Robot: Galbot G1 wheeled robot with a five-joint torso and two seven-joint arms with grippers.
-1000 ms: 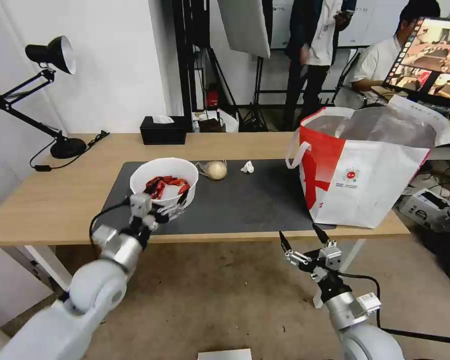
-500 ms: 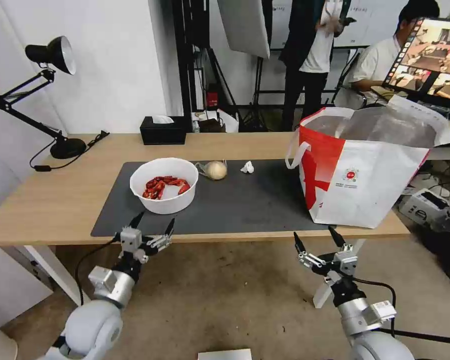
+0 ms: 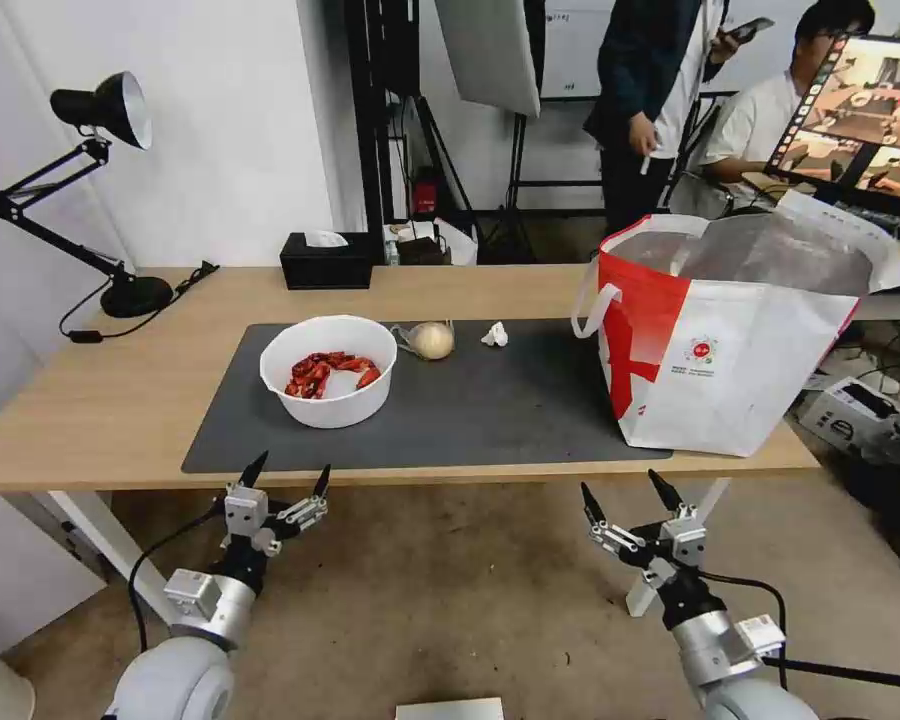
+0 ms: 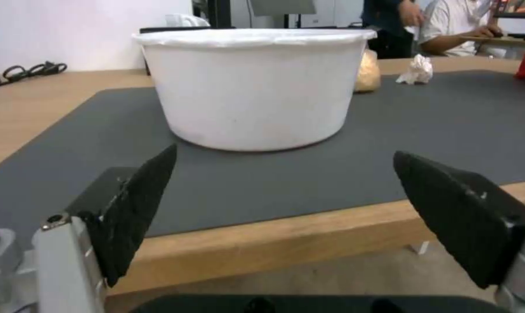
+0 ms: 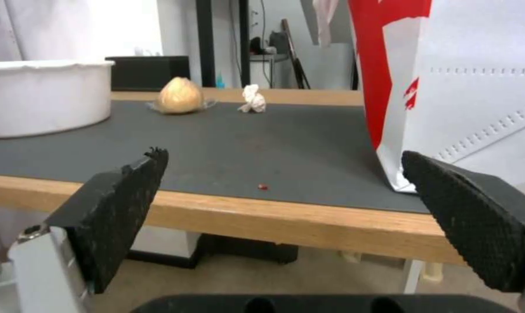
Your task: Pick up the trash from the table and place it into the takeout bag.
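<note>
Hovering just in front of the table's (image 3: 90, 400) near edge, your left gripper (image 3: 288, 482) and right gripper (image 3: 625, 492) are both spread wide, holding nothing. On the mat past them sits the bowl of shells (image 3: 328, 370); farther back lie the wrapped bun (image 3: 432, 340) and crumpled tissue (image 3: 495, 334). At the right end the takeout bag (image 3: 730, 340) stands open-mouthed, likely ready for drops.

I count three pieces of trash on my table (image 3: 90, 410): one white bowl (image 3: 327, 385) of red shells, one wrapped bun (image 3: 432, 340), one crumpled tissue (image 3: 495, 335). One takeout bag (image 3: 740, 370) stands on it. Also one black tissue box (image 3: 325, 262), one desk lamp (image 3: 100, 110), and my two grippers, left (image 3: 288, 478) and right (image 3: 625, 492).
</note>
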